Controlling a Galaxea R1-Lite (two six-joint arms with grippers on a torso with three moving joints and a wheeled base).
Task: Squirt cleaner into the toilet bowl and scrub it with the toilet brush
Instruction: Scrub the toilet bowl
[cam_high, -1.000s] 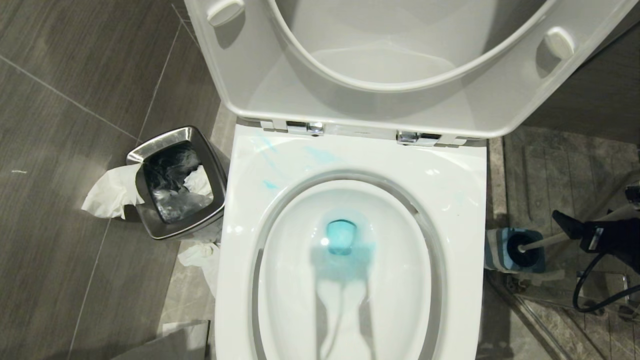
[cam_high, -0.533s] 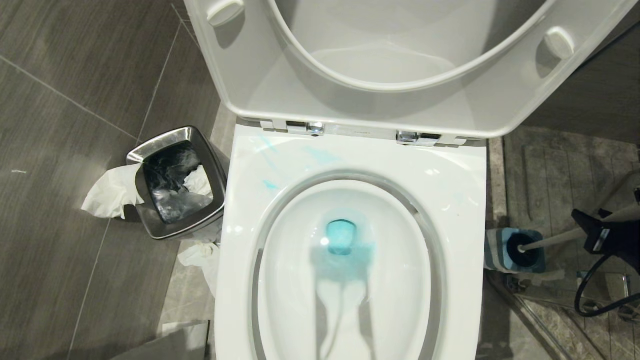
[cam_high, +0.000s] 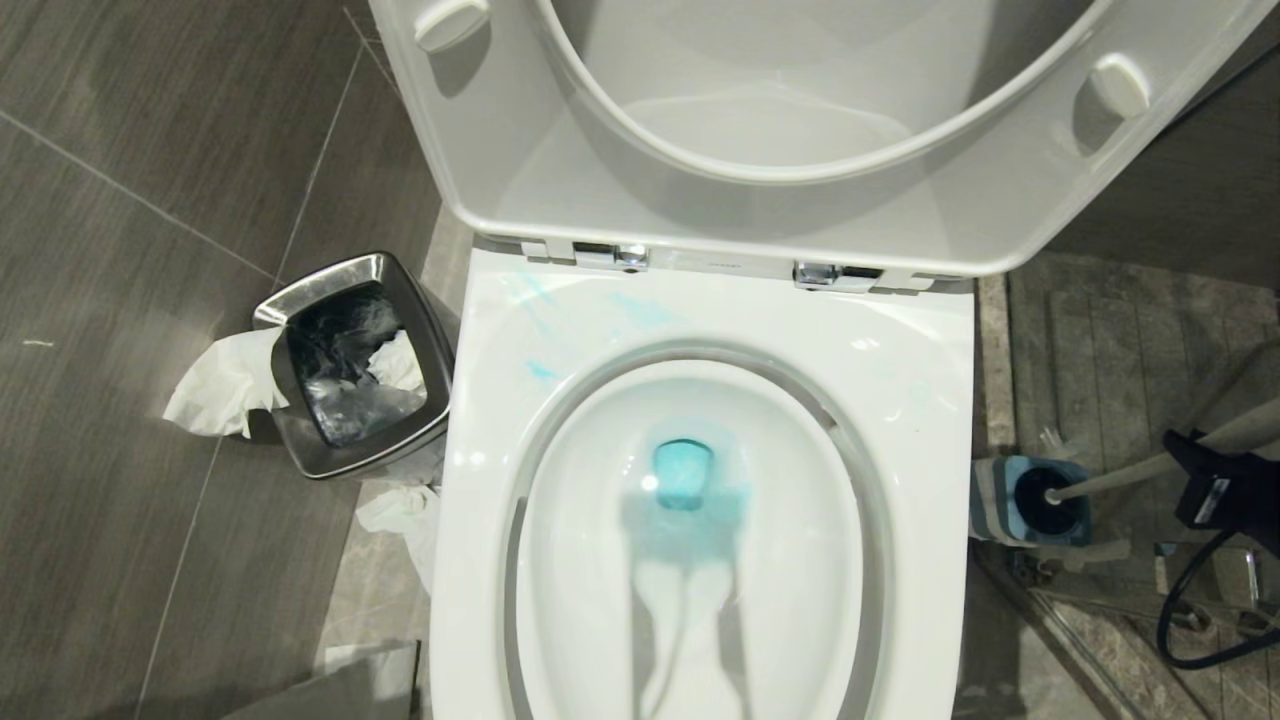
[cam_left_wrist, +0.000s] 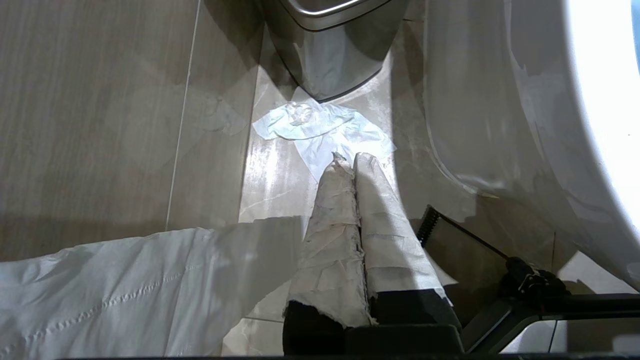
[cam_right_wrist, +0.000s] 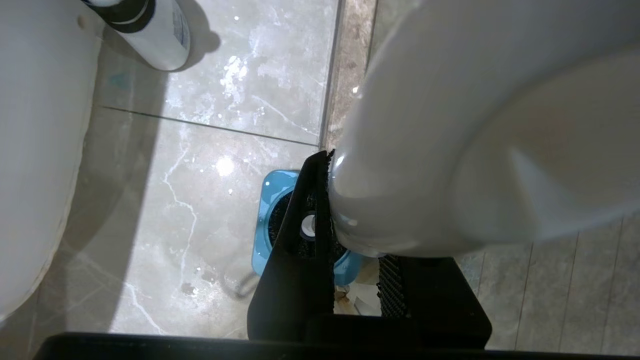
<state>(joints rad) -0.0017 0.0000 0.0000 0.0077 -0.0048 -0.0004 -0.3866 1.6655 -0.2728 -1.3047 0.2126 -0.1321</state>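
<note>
right gripper (cam_high: 1190, 462) is sitting at the far right of the head view, to the right of the toilet bowl (cam_high: 930, 420), jaws closing in around the upper part of the toilet brush (cam_high: 1120, 478) handle; in the right wrist view the white handle is filling the gap between the black ribbed pads (cam_right_wrist: 320, 210), so it is looking gripped or nearly so. brush head is sitting down in the blue holder (cam_high: 1000, 505) on the floor beside the bowl, long axis slanting up and rightward from holder to gripper, so the coming pull probably needs to be going along that slant and then left over the rim. right arm is clearly the nearer one. left gripper (cam_left_wrist: 352, 162) is parked low by the steel bin (cam_high: 350, 360), paper-wrapped fingers pressed together, holding nothing. cleaner (cam_high: 685, 480) is pooling turquoise in the bowl, smears on the rim. a white bottle (cam_right_wrist: 160, 35) is showing a label, unreadable.
</note>
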